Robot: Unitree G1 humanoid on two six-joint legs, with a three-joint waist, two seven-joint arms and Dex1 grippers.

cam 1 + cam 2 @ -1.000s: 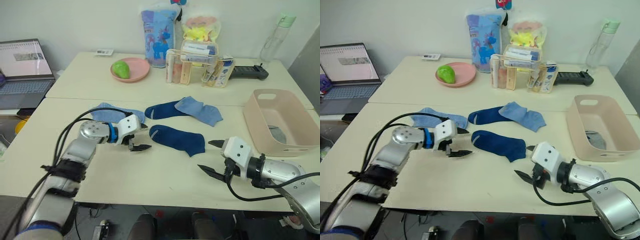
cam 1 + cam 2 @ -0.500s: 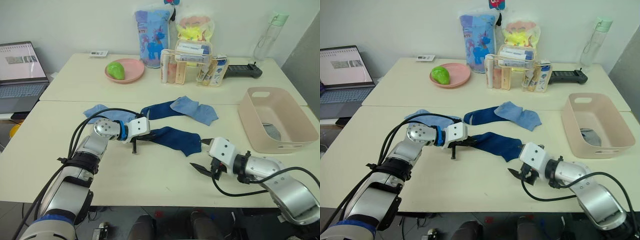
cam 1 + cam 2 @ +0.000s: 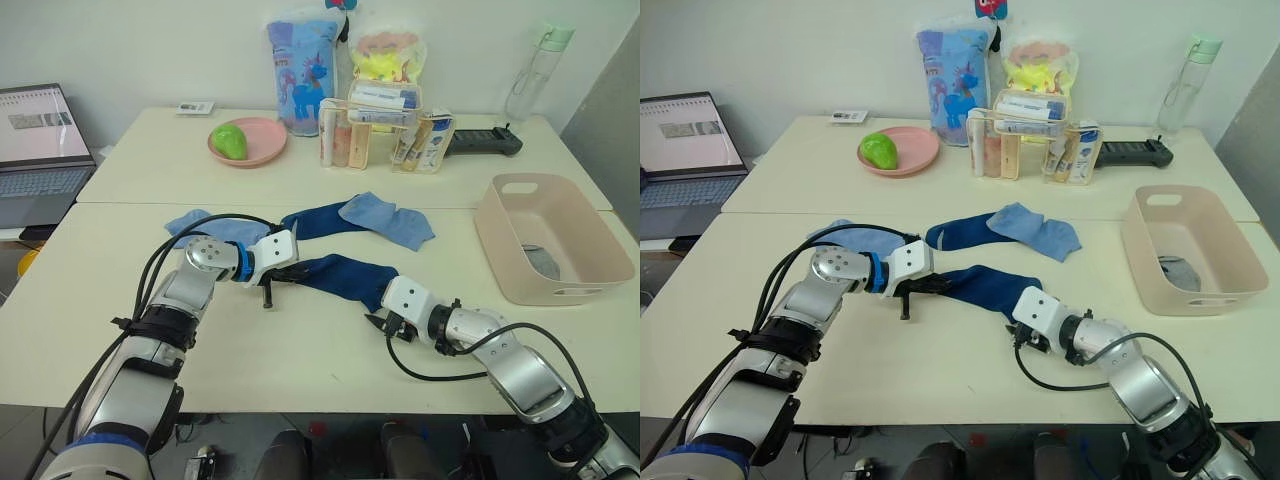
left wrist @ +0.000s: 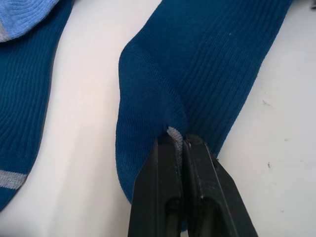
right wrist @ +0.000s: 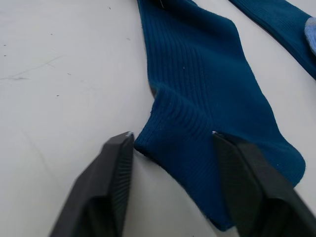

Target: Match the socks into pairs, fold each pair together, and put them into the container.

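Cream table [image 3: 300,370]: socks [image 3: 345,275], container [image 3: 552,240], plate [image 3: 247,141], organiser [image 3: 385,135].

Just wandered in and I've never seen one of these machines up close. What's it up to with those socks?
It is sorting socks. Its left hand has pinched one end of a dark navy sock lying on the table. Its right hand is open at that sock's other end, not yet gripping. Another navy sock and two light blue socks lie loose behind. The pink tub at the right holds something grey.
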